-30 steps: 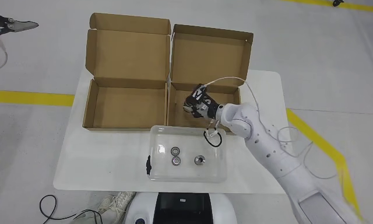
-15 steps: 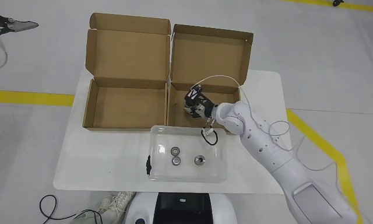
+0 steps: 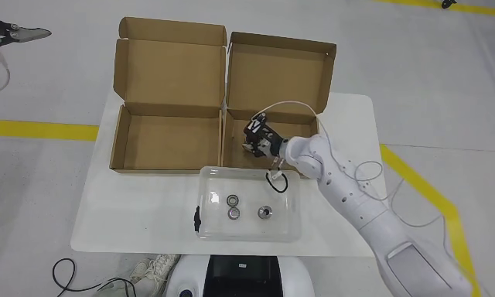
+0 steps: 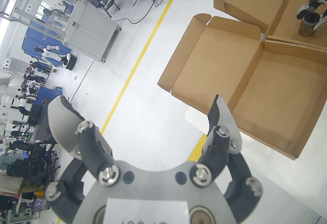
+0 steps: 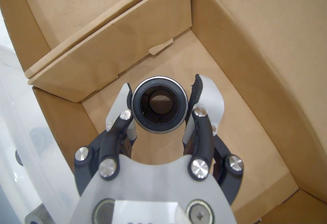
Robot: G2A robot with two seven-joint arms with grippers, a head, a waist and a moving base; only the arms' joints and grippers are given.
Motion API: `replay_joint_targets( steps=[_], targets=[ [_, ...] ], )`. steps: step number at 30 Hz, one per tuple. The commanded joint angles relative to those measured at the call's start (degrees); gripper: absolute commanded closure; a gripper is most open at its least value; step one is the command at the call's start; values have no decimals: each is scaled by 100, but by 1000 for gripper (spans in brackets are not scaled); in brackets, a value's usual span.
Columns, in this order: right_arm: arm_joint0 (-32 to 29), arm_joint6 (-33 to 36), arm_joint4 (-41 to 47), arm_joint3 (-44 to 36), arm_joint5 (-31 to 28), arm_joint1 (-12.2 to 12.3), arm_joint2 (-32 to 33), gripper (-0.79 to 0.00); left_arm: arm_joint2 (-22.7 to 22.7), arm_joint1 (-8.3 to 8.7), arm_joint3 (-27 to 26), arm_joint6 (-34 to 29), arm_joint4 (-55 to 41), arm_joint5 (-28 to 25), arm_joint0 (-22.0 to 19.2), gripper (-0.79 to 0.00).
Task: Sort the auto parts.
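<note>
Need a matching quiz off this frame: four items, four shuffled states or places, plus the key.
Column one:
1. metal sleeve
2. clear tray
3. left box
4. left gripper

Column two:
A. brown cardboard, lid open
B. open, holding nothing
C. upright in the right box, between the right gripper's opening fingers
D. on the table in front of the boxes, holding small round parts

Pairs: 1-C, 2-D, 3-A, 4-B.

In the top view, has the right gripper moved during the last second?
Yes. The right gripper, letting go of the metal cylinder, shifted slightly toward the left box, staying inside the right box.
</note>
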Motion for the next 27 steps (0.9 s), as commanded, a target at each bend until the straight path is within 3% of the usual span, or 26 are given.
replay_joint_targets(
  steps=[1,14,27],
  targets=[
    [-49,10,-35,-75,-25,27,68,-428,0,0,0,0,0,0,0,-785],
    [-930,259,-466,-1864,-373,399,856,-486,0,0,0,0,0,0,0,-785],
    [-1826,479,-724,-3513,-1118,683,1397,-477,0,0,0,0,0,0,0,-785]
  ],
)
